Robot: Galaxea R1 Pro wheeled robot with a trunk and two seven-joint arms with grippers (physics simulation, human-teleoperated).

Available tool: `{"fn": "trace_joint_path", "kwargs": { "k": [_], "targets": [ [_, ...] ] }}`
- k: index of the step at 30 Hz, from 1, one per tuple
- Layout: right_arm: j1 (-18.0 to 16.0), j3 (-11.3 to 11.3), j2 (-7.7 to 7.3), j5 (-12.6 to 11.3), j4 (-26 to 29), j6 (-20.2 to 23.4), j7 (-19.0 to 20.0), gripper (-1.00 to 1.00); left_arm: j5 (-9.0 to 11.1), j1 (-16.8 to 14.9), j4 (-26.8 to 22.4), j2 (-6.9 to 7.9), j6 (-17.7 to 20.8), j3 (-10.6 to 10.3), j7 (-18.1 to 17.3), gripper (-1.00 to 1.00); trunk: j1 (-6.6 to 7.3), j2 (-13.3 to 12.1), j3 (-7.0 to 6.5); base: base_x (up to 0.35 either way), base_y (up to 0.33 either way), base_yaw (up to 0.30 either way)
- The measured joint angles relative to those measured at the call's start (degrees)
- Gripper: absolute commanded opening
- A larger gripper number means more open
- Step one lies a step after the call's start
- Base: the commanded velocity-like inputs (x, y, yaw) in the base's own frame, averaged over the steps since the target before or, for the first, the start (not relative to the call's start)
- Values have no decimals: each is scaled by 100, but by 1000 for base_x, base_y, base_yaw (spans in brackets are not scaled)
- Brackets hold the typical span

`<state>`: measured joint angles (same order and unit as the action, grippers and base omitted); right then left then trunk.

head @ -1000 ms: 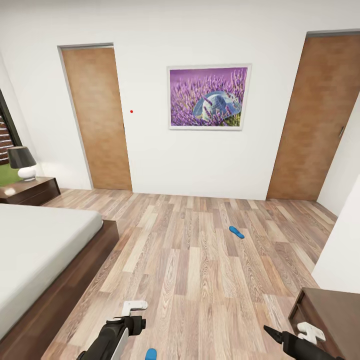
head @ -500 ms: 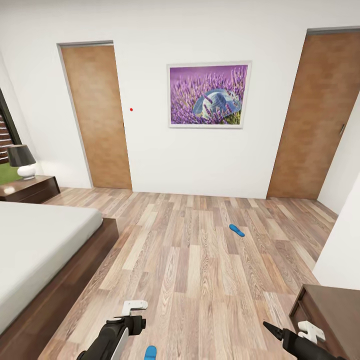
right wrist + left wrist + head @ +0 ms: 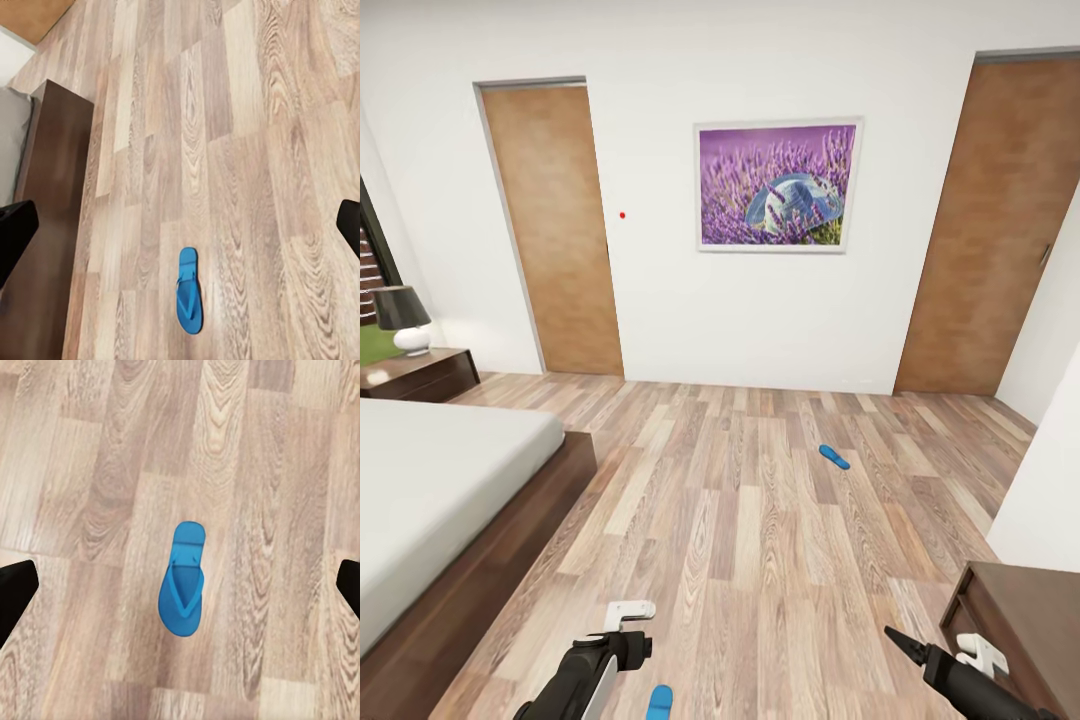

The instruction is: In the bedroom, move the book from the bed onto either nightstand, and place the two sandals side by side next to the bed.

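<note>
Head camera tilts slightly downward; sandals unmoved. We hover left end effector (image 3: 180, 585), wide open, empty, over near sandal (image 3: 182, 589): light, floppy, pinch sole edges. Right end effector (image 3: 180, 225) likewise empty.

Wood-grain planks run across the floor (image 3: 760, 520), mixed light and brown tones with a soft low sheen. The bed (image 3: 510, 540) frame looks like dark smooth wood, its mattress a plain matt pale cloth. The near sandal (image 3: 182, 582) reads as smooth matt blue rubber or foam. The nightstand (image 3: 420, 372) top is dark wood, slightly glossy. The doors look like matt brown wood.
</note>
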<state>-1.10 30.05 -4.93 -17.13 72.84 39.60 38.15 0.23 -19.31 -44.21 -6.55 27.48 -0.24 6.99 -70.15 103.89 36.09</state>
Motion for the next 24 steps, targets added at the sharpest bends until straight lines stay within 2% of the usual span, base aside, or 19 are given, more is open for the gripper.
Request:
{"fn": "trace_joint_path", "kwargs": {
  "k": [24],
  "targets": [
    [1,-6,9,-4,8,-8,-3,100,1,2,0,-38,-13,-32,-4,100,-527,963,431,0,0,0]
  ]
}}
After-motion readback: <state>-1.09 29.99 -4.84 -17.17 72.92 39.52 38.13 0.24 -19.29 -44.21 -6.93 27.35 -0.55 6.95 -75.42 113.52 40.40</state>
